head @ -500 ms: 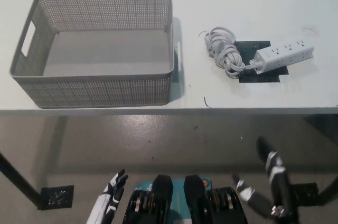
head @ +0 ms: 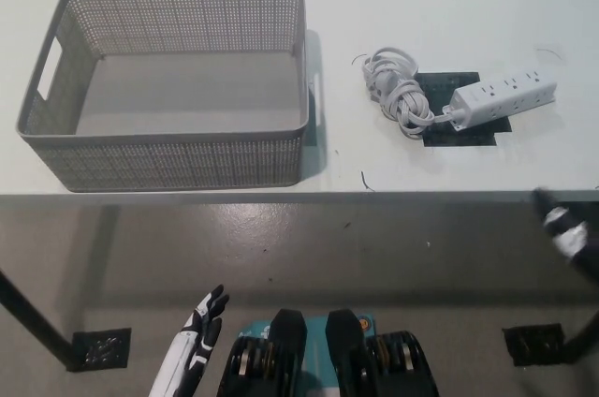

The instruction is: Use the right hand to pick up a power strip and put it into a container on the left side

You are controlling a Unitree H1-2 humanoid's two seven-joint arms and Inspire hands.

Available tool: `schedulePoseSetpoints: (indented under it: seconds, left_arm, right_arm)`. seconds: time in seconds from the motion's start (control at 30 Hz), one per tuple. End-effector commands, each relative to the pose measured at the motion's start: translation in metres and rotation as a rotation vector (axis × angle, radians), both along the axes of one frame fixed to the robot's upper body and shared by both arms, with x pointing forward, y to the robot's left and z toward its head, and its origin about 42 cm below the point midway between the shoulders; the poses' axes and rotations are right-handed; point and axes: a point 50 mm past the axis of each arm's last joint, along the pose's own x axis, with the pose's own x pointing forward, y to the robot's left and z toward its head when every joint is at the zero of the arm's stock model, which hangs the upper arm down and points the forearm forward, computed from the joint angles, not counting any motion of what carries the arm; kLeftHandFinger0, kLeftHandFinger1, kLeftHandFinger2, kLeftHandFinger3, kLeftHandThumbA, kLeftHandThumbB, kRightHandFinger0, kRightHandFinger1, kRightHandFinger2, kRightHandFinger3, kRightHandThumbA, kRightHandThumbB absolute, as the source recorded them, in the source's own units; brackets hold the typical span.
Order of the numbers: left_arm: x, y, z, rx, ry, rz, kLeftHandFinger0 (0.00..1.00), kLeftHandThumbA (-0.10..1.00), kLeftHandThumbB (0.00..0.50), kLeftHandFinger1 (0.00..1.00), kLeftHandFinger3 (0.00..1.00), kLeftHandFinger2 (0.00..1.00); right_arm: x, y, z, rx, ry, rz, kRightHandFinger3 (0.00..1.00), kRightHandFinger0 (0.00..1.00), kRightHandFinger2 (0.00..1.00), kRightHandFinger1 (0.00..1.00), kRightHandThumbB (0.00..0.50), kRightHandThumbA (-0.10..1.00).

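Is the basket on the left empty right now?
Empty: the grey basket shows only its bare floor; the power strip lies on the table beside it.

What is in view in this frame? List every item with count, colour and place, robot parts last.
basket: 1, grey perforated plastic with handle cut-outs, left half of the table, nothing inside.
power strip: 1, white, right side of the table, lying at a slant on the black patch.
cord: 1, white, bundled in a coil just left of the power strip and joined to it.
black patch: 1, black, flat on the table under the power strip.
table: 1, white, filling the upper half of the view.
floor plates: 2, dark, on the grey floor at lower left and lower right.
left robot hand: 1, white, low at bottom left, fingers apart, holding nothing.
right robot hand: 1, black, blurred at the right edge below the table edge; fingers unclear.
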Motion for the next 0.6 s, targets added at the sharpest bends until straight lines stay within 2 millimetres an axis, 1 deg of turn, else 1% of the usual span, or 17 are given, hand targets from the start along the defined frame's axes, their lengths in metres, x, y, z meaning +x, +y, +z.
schedulePoseSetpoints:
  seconds: [0.0,0.03,0.1,0.13,0.17,0.23,0.27,0.3,0.33,0.37,0.43,0.47,0.5,0.53,0.57]
  left_arm:
    - [0.013,0.002,0.022,0.015,-0.126,-0.007,1.0,1.0,0.087,1.0,1.0,1.0]
    - [0.013,0.003,0.022,0.013,-0.126,-0.008,1.0,1.0,0.088,1.0,1.0,1.0]
    - [0.013,0.003,0.023,0.006,-0.127,-0.008,1.0,1.0,0.124,1.0,1.0,1.0]
    - [0.014,0.003,0.024,0.002,-0.13,-0.008,1.0,1.0,0.143,1.0,1.0,1.0]
    - [0.014,0.003,0.024,-0.002,-0.132,-0.008,1.0,1.0,0.146,1.0,1.0,1.0]
    - [0.015,0.002,0.026,-0.014,-0.138,-0.008,1.0,1.0,0.165,1.0,1.0,1.0]
    - [0.016,0.002,0.027,-0.021,-0.14,-0.011,1.0,1.0,0.174,1.0,1.0,1.0]
    - [0.016,0.002,0.028,-0.023,-0.14,-0.01,1.0,1.0,0.17,1.0,1.0,1.0]
    - [0.016,0.002,0.028,-0.022,-0.141,-0.009,1.0,1.0,0.17,1.0,1.0,1.0]
    - [0.016,0.002,0.028,-0.021,-0.142,-0.009,1.0,1.0,0.162,1.0,1.0,1.0]
    - [0.016,0.001,0.028,-0.022,-0.142,-0.008,1.0,1.0,0.166,1.0,1.0,1.0]
    - [0.016,0.001,0.028,-0.02,-0.141,-0.009,1.0,1.0,0.167,1.0,1.0,1.0]
    - [0.017,0.001,0.028,-0.017,-0.143,-0.011,1.0,1.0,0.167,1.0,1.0,1.0]
    - [0.017,0.001,0.028,-0.019,-0.141,-0.012,1.0,1.0,0.167,1.0,1.0,1.0]
    - [0.017,0.002,0.027,-0.018,-0.14,-0.012,1.0,1.0,0.169,1.0,1.0,1.0]
  right_arm:
    - [0.004,-0.024,0.093,-0.337,-0.008,-0.139,1.0,1.0,1.0,1.0,0.321,0.82]
    - [0.009,-0.025,0.101,-0.372,-0.003,-0.162,1.0,1.0,1.0,1.0,0.331,0.82]
    - [0.021,-0.026,0.113,-0.421,0.003,-0.189,1.0,1.0,1.0,1.0,0.344,0.88]
    - [0.03,-0.025,0.123,-0.457,0.001,-0.202,1.0,1.0,1.0,1.0,0.338,0.9]
    - [0.04,-0.021,0.132,-0.495,-0.007,-0.215,1.0,1.0,1.0,1.0,0.335,0.91]
    - [0.053,-0.015,0.144,-0.547,0.028,-0.228,1.0,1.0,1.0,1.0,0.305,0.94]
    - [0.061,-0.012,0.149,-0.573,0.046,-0.238,1.0,1.0,1.0,1.0,0.3,0.93]
    - [0.07,-0.009,0.151,-0.593,0.063,-0.245,1.0,1.0,1.0,1.0,0.304,0.9]
    - [0.076,-0.006,0.154,-0.608,0.075,-0.251,1.0,1.0,1.0,1.0,0.304,0.89]
    - [0.087,-0.003,0.157,-0.649,0.106,-0.261,1.0,1.0,1.0,1.0,0.308,0.88]
    - [0.098,0.001,0.16,-0.682,0.141,-0.263,1.0,1.0,1.0,1.0,0.321,0.87]
    - [0.108,0.004,0.163,-0.704,0.173,-0.259,1.0,1.0,1.0,1.0,0.33,0.86]
    - [0.114,0.005,0.165,-0.719,0.181,-0.264,1.0,1.0,1.0,1.0,0.332,0.86]
    - [0.129,0.011,0.166,-0.754,0.239,-0.262,1.0,1.0,1.0,1.0,0.366,0.88]
    - [0.138,0.015,0.165,-0.768,0.272,-0.256,1.0,1.0,1.0,1.0,0.371,0.88]
